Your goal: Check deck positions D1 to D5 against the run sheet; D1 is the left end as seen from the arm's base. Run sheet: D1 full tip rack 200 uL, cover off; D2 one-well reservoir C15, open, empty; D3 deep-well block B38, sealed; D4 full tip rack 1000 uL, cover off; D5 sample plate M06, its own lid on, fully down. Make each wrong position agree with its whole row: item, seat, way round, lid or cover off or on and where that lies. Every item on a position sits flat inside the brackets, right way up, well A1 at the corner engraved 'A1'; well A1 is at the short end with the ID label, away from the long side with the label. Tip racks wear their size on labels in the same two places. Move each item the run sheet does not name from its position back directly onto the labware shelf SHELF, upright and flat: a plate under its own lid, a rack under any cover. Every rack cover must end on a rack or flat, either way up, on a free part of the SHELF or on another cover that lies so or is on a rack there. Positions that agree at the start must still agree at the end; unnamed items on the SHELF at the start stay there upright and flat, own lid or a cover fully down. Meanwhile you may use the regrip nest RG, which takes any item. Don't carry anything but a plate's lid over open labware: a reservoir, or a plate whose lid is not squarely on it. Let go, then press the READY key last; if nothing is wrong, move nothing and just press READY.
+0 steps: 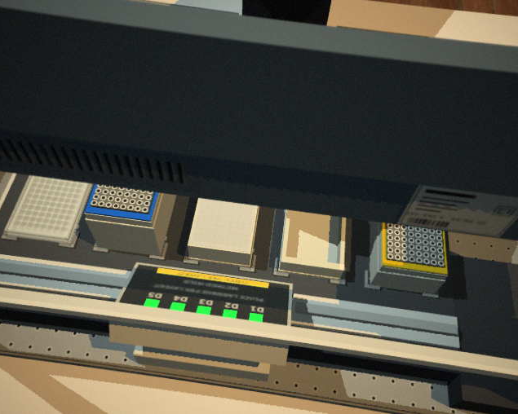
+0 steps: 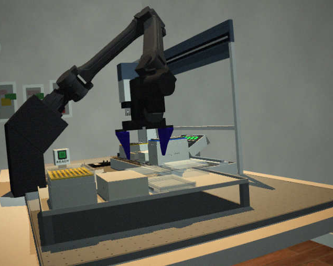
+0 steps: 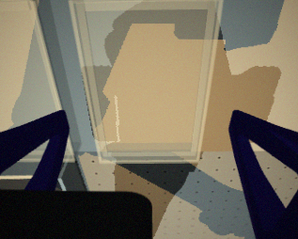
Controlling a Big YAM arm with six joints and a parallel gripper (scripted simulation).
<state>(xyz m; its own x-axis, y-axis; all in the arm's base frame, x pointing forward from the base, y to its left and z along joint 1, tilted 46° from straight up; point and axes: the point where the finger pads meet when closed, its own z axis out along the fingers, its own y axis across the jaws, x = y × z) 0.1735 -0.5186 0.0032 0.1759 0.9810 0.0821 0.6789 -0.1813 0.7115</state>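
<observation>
My gripper [image 2: 144,143] is open and empty, and hangs above the labware shelf. In the wrist view a clear rack cover [image 3: 151,85] lies flat below my spread fingers, apart from both. On the deck, D1 holds a yellow tip rack [image 1: 413,247] with no cover. D2 holds an open reservoir [image 1: 315,244]. D3 holds a sealed deep-well block [image 1: 223,231]. D4 holds a blue tip rack [image 1: 124,202] with no cover. D5 holds a lidded plate [image 1: 47,209].
The shelf also carries a yellow-topped rack [image 2: 70,183], a pale block [image 2: 122,184] and a clear flat plate [image 2: 171,181]. The READY key [image 2: 61,155] stands near the arm's base. The gantry beam [image 1: 250,111] hides the far deck. The status panel [image 1: 203,291] shows green lights.
</observation>
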